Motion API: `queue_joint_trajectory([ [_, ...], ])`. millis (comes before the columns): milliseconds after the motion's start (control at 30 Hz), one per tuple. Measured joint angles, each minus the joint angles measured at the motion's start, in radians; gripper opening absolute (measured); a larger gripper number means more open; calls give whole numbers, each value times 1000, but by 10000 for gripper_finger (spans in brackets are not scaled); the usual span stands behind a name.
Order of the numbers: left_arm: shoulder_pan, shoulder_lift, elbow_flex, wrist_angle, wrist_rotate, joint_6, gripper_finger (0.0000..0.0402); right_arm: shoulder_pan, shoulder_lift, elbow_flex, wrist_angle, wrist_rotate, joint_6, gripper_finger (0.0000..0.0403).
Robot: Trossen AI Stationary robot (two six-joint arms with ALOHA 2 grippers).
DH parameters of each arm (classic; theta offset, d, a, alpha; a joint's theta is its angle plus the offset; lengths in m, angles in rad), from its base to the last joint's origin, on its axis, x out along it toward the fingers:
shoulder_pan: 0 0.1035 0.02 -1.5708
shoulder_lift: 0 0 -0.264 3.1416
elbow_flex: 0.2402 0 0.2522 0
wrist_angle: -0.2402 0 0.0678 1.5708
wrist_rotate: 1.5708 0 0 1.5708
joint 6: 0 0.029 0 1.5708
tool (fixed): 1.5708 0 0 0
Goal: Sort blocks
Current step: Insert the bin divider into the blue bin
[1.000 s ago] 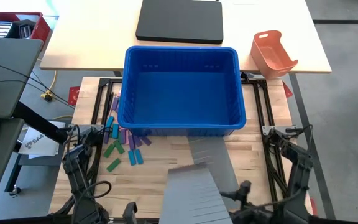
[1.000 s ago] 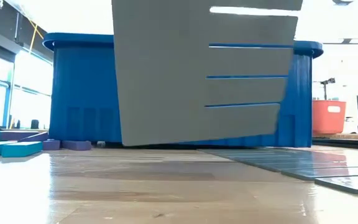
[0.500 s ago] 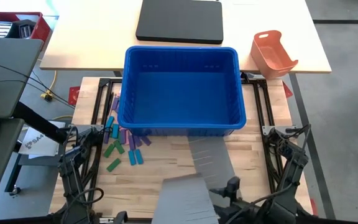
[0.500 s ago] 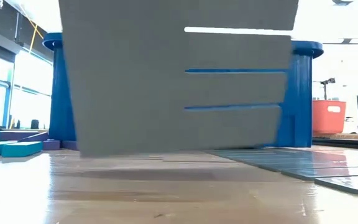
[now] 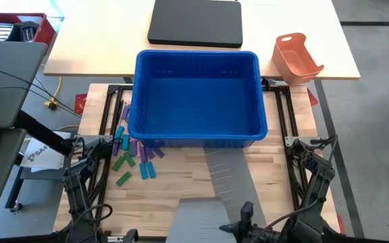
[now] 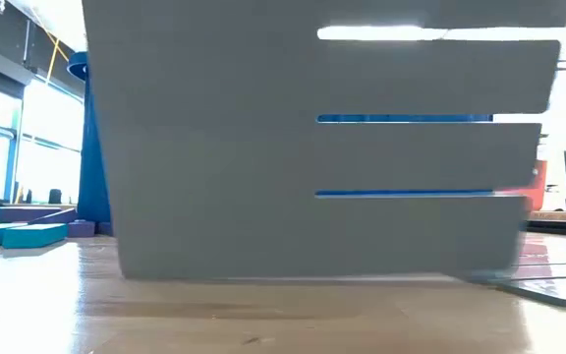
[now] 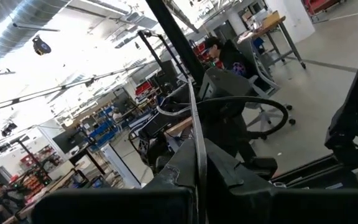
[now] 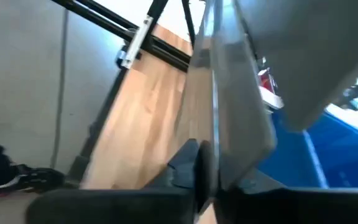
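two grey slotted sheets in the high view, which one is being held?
The slotted sheet at the near table edge, gripped edge-on by the right end effector. The other slotted sheet lies flat on the table just in front of the blue bin, untouched.

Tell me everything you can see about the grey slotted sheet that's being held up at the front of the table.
The grey slotted sheet is a thin, flat, matte panel, cardboard-like, with long parallel slots cut in from one edge. It stands upright on its lower edge near the wooden table's front, blocking most of the blue bin in the low view. Both wrist views show it edge-on; the right gripper is shut on it. A similar sheet lies flat nearby.
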Motion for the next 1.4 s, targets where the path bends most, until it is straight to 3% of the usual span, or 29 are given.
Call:
queue_joint_trajectory([
  [167,-2,0,0,0,-121,-57,8,-2,2,18,-40,13,18,5],
  [267,-6,-3,-7,-64,-203,-108,36,-4,-16,18,-70,4,49,4],
  [333,-10,-1,-18,-114,-310,-147,61,-9,-41,18,-110,-8,82,4],
  [400,-13,3,-19,-237,-381,-230,84,-17,-65,22,-144,-28,119,4],
  [567,-16,4,-19,-650,-380,-664,111,-47,-91,21,-202,-125,162,2],
  [733,-19,4,-19,-1155,-371,-1304,111,-131,-95,23,-286,-298,233,2],
  [867,-30,5,-19,-1492,-283,-1751,111,-189,-78,19,-386,-340,265,1],
  [1000,-52,6,-19,-1682,-175,-2035,109,-224,-81,20,-419,-349,269,1],
  [1167,-85,6,1,-1675,-257,-2067,100,-265,-81,20,-427,-392,266,1],
  [1400,-45,-6,-1,-1532,-327,-1760,93,-315,-81,-12,-413,-456,224,1],
])
